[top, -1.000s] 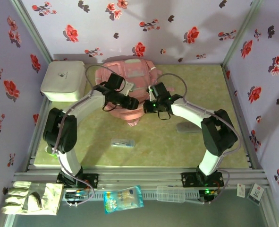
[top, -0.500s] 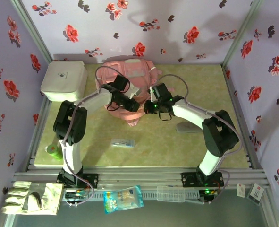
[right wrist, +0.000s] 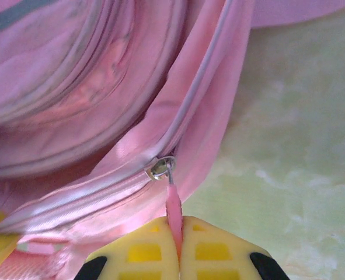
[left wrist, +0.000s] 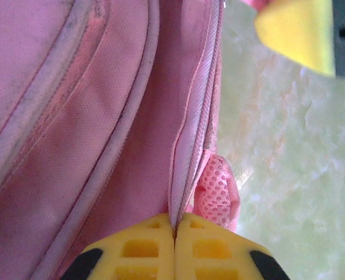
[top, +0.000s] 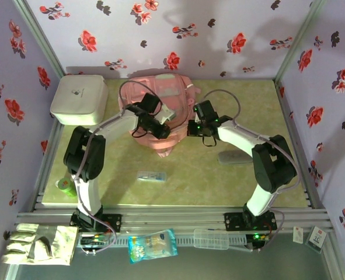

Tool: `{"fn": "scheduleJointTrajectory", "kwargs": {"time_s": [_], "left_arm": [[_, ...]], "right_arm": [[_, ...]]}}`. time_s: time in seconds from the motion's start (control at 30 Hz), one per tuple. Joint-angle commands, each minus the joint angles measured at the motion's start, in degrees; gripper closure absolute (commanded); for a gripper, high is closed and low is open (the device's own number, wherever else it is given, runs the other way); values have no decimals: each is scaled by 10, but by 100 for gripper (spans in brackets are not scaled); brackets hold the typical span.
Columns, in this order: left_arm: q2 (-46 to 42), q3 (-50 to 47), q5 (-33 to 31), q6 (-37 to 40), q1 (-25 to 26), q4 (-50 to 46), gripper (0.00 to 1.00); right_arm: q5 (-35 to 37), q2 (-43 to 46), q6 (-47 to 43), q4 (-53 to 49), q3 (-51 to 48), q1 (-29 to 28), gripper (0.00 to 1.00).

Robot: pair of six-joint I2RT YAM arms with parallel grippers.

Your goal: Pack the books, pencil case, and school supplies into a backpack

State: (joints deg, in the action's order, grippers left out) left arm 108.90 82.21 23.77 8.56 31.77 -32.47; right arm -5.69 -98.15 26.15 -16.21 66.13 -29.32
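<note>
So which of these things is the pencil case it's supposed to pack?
Start at the big pink backpack at the far side of the table, then come nearer on the right. The pencil case lies flat beside the right arm. It is grey and oblong with rounded ends, unlike the small clear packet nearer the middle.

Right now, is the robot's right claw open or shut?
Shut. The right gripper pinches the pink zipper pull of the backpack, its yellow fingers pressed together.
</note>
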Motion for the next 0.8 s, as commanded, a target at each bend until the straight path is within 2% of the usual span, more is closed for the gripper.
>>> {"fn": "scheduleJointTrajectory", "kwargs": {"time_s": [0.0,0.27,0.5,0.77], "left_arm": [[-50,-23,-15,29,-4,-86,100],[-101,-60,-32,46,-5,-151,100],[-137,-85,-31,46,-5,-178,100],[-156,-95,-23,48,-4,-198,100]], "right_arm": [[81,-6,17,-32,25,24,100],[79,-44,-10,-18,64,42,100],[46,-82,-46,-2,99,56,100],[50,-127,-46,-2,133,74,100]]}}
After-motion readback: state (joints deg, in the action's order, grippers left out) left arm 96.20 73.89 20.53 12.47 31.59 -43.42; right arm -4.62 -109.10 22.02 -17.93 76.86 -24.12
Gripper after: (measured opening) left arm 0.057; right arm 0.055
